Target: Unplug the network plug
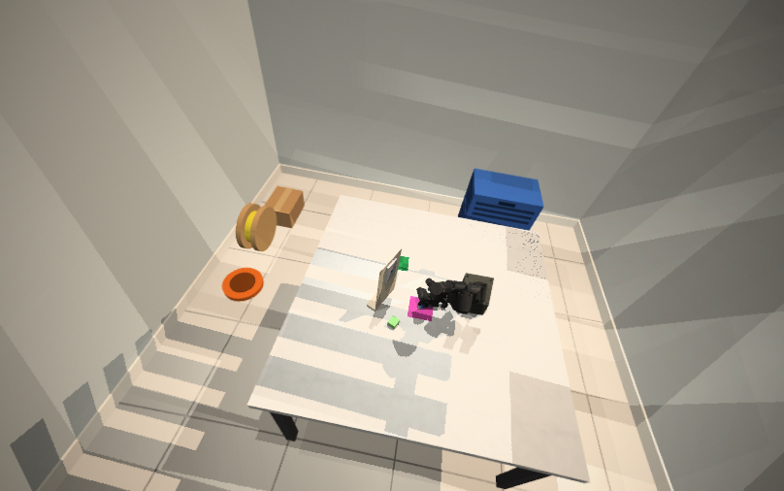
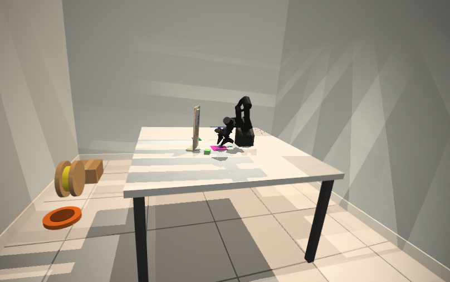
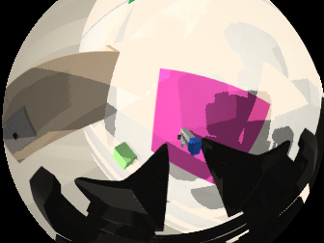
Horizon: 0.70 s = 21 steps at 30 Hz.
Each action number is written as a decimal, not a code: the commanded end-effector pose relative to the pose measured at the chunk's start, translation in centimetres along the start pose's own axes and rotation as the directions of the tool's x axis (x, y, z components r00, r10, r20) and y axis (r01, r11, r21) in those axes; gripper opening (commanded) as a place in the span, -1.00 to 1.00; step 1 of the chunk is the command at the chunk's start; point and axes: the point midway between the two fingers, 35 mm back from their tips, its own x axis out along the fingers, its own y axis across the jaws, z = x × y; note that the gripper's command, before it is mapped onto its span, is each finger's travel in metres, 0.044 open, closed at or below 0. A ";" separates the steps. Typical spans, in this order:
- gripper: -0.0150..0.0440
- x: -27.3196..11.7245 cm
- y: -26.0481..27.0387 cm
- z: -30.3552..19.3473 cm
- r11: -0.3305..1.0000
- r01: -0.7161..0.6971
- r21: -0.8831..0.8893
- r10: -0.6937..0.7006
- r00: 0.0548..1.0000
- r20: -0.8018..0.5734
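Observation:
The plug (image 3: 194, 146), with a blue body and a grey front end, lies on the magenta square (image 1: 425, 315) (image 2: 214, 147) (image 3: 166, 111) on the table, out of the socket. My gripper (image 3: 185, 143) (image 2: 219, 145) is open, with a gap between the fingertips. The fingertips are low over the square, at either side of the plug's blue end. The right finger in the wrist view is very close to the blue end; whether they touch cannot be told. The upright panel (image 1: 381, 291) (image 2: 195, 132) (image 3: 72, 96) stands beyond the square, and its grey socket plate (image 3: 21, 125) shows an empty dark hole.
A light green block (image 1: 393, 321) (image 2: 207, 151) (image 3: 124, 155) sits on the table near the square. A darker green block (image 1: 404, 263) is beside the panel's far end. A blue crate (image 1: 502, 199) stands behind the table. A spool (image 1: 265, 228) and a cardboard box (image 1: 287, 202) are off to the left.

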 end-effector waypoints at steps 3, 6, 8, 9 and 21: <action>0.04 -0.3 0.1 -0.1 1.000 0.002 -0.008 -0.002 1.000 -0.004; 0.04 -0.5 0.1 0.0 1.000 0.004 -0.007 -0.004 1.000 -0.004; 0.04 -0.6 0.1 0.0 1.000 0.004 -0.007 -0.005 1.000 -0.004; 0.04 -0.6 0.1 0.0 1.000 0.005 -0.007 -0.005 1.000 -0.004; 0.04 -1.2 0.1 0.1 1.000 0.010 -0.005 -0.010 1.000 -0.004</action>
